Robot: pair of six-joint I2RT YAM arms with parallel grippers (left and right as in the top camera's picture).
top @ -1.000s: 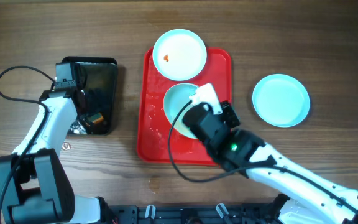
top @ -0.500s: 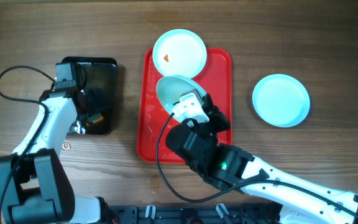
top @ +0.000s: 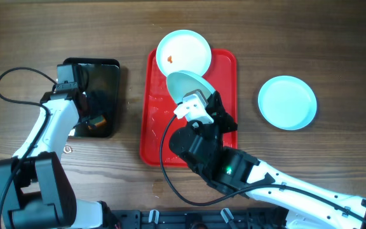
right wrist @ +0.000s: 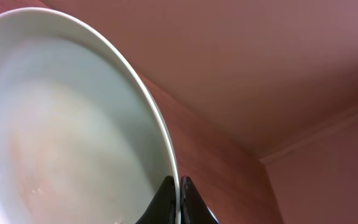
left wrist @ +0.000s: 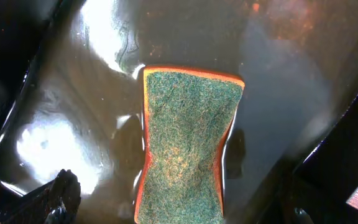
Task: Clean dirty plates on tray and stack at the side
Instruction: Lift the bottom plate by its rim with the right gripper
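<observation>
The red tray (top: 154, 133) lies mid-table. My right gripper (top: 199, 102) is shut on the rim of a pale plate (top: 186, 84) and holds it tilted above the tray; in the right wrist view the plate (right wrist: 61, 124) fills the left, the jaws (right wrist: 179, 199) pinch its edge, and the table and a wall lie behind. A second plate (top: 183, 54) with an orange-red speck rests on the tray's far edge. A third plate (top: 287, 102) sits on the table to the right. My left gripper (left wrist: 173, 214) is open over a green sponge (left wrist: 188, 143).
A black tray (top: 107, 70) with wet film stands at the left and holds the sponge; my left arm (top: 53, 124) reaches over it. A black cable (top: 8, 83) loops at the far left. The wet black tray floor (left wrist: 73, 124) shows around the sponge.
My right gripper has lifted the plate off the tray and tipped it up on edge. The left arm has not moved.
</observation>
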